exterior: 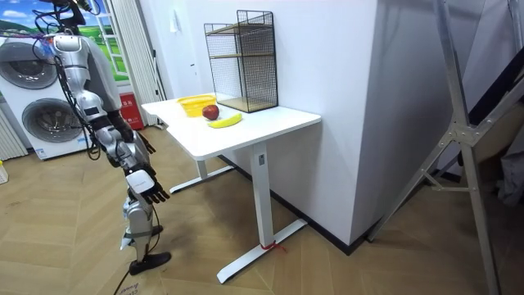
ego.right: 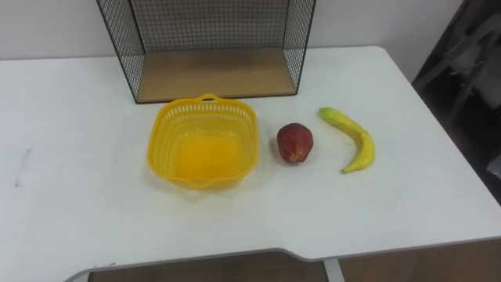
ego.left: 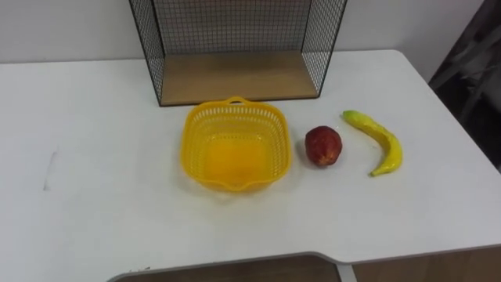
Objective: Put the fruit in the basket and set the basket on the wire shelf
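Note:
A yellow plastic basket [ego.left: 192, 146] sits empty in the middle of the white table [ego.left: 94, 157]. To its right lies a red apple [ego.left: 323, 146], and further right a yellow banana [ego.left: 380, 141]. Right behind the basket stands the black wire shelf [ego.left: 235, 76] with a wooden bottom board. In the room view I stand at the table's long edge, facing it, with both arms hanging below the tabletop. My right hand [exterior: 151, 187] is low with its fingers spread open and holds nothing. My left hand [exterior: 137, 149] is a little higher beside me.
The table's right edge runs close to the banana, with a dark frame [ego.left: 477, 47] beyond it. In the room view, washing machines [exterior: 41, 115] stand behind me and a metal stand [exterior: 458, 123] is at the far right.

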{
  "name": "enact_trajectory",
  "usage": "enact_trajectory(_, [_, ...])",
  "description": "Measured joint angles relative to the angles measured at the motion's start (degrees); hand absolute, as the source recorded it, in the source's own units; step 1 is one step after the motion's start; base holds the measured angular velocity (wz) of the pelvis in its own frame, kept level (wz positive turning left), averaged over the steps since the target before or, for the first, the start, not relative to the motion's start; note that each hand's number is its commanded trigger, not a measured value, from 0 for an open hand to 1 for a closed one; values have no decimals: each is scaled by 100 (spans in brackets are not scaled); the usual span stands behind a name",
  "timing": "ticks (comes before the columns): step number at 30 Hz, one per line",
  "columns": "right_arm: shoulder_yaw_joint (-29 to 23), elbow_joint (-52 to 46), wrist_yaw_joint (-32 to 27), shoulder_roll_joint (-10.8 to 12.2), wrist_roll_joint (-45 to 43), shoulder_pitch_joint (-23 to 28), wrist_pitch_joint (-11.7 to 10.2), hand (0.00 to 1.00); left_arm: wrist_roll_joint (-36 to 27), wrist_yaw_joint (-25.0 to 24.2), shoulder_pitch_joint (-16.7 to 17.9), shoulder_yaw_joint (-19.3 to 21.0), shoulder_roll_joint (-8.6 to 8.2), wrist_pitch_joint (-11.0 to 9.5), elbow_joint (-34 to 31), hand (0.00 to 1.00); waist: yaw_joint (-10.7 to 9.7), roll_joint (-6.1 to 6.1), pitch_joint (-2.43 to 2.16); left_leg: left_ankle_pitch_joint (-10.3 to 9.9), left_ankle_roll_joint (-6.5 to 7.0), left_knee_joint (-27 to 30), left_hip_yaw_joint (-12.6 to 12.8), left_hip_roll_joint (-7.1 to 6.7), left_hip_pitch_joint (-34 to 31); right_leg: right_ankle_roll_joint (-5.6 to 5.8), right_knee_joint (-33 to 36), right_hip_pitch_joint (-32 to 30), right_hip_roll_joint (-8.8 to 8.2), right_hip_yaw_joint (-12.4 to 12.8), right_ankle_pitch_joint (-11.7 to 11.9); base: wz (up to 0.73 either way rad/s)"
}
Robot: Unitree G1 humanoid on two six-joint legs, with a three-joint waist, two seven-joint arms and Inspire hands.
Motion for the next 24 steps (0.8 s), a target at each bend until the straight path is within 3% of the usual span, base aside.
enact_trajectory(5, [-19,-84,-9,9,237,10,0,0,-78,-1,2,-68,4,-79,28,0,-21,24,-4,2,4,13,4,0,-20,5,5,-3,-1,0,21,0])
enact_trajectory(8, [-141,-205,-114,8,1153,28,14,0,-52,3,52,-68,16,-95,60,0,-30,22,3,2,5,2,8,0,-17,5,10,0,0,2,21,0])
enact_trajectory(11, [-793,-387,-310,10,2017,5,-3,0,-56,86,151,58,19,-100,59,0,-130,16,10,5,10,-7,18,-1,1,6,9,8,2,29,21,0])
enact_trajectory(13, [-1530,-798,-604,13,2889,65,-6,0,-55,98,299,384,23,-153,35,0,-194,18,2,8,13,0,21,-2,32,6,10,4,3,49,21,-4])
enact_trajectory(16, [-2248,-1406,-1085,-53,3776,150,-140,0,-49,185,440,556,63,-178,-8,0,-309,23,-6,8,13,-11,38,-5,87,12,-9,58,3,66,17,-1])
enact_trajectory(19, [-2839,-2268,-1688,-60,3854,190,-298,0,-44,248,513,829,110,-195,-5,0,-454,-2,-12,9,15,-17,44,-6,94,16,-11,55,3,72,12,0])
enact_trajectory(24, [-3260,-3798,-2888,-180,3379,235,-397,0,-30,317,631,829,246,-197,-257,0,-558,-143,-12,11,19,-1,100,-12,73,22,15,2,7,137,9,-4])
